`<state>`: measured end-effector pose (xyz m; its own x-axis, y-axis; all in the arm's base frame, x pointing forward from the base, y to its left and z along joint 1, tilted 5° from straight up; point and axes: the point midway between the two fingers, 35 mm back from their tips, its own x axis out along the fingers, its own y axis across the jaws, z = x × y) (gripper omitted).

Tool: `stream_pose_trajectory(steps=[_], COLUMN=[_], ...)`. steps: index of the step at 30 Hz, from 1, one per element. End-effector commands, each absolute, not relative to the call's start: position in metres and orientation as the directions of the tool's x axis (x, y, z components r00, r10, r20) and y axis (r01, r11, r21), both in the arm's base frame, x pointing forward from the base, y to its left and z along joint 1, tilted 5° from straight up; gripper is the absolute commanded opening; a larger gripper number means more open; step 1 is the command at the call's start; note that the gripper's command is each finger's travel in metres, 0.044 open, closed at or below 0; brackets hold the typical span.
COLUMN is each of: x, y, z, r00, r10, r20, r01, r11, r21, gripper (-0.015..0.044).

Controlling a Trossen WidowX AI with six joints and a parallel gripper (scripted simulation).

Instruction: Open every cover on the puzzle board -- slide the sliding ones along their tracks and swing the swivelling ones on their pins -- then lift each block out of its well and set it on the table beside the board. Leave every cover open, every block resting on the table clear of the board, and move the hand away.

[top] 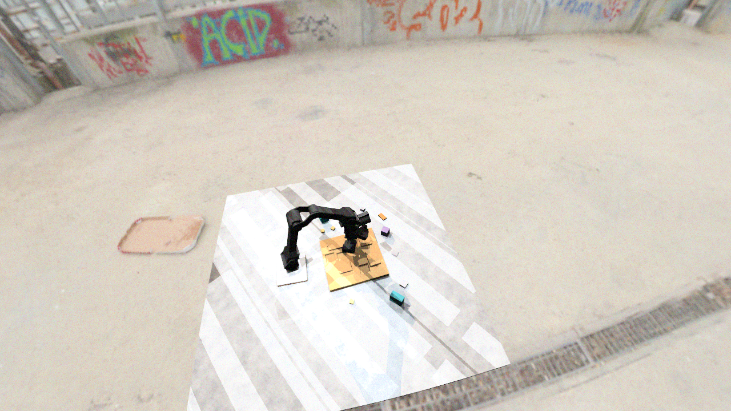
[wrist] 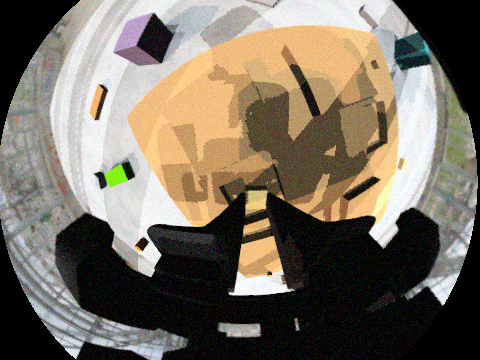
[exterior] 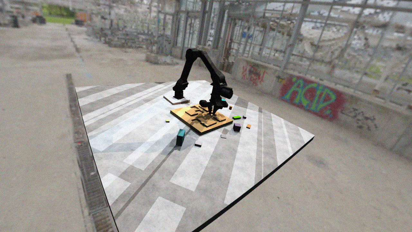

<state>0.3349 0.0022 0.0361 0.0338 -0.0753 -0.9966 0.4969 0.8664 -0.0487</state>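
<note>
Black, one hand [top: 349, 247] [exterior: 212, 114] [wrist: 255, 196] hovers above one wooden board [top: 340, 278] [exterior: 198, 129] [wrist: 200, 80].

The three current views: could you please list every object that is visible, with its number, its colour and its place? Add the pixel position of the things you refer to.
puzzle board [top: 337, 279] [exterior: 184, 116] [wrist: 200, 82]: one, orange-tan, on the table
teal blocks: at least two, at opposite sides of the board
purple block [top: 385, 231] [exterior: 236, 127] [wrist: 137, 41]: one, beside the board
green block [exterior: 236, 117] [wrist: 117, 175]: one, beside the board
small pieces: several, orange, yellow, whitish and dark, around the board
table [top: 245, 327] [exterior: 244, 170]: one, white and grey stripes, under everything
base plate [top: 299, 279] [exterior: 168, 99]: one, white top, under the arm
arm [top: 293, 232] [exterior: 211, 67]: one, black, reaching over the board
gripper [top: 349, 249] [exterior: 212, 114] [wrist: 256, 197]: one, black, low over the board
</note>
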Motion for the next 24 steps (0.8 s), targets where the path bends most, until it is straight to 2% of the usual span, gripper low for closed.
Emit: stream_pose_trajectory(steps=[1, 24], x=[0.335, 0.335], y=[0.002, 0.005], z=[0.039, 0.068], r00=[0.035, 0.032], r10=[-0.075, -0.077], r20=[-0.997, -0.996], r01=[0.497, 0.494], r11=[0.867, 0.868], r21=[-0.048, -0.051], gripper=[0.008, 0.008])
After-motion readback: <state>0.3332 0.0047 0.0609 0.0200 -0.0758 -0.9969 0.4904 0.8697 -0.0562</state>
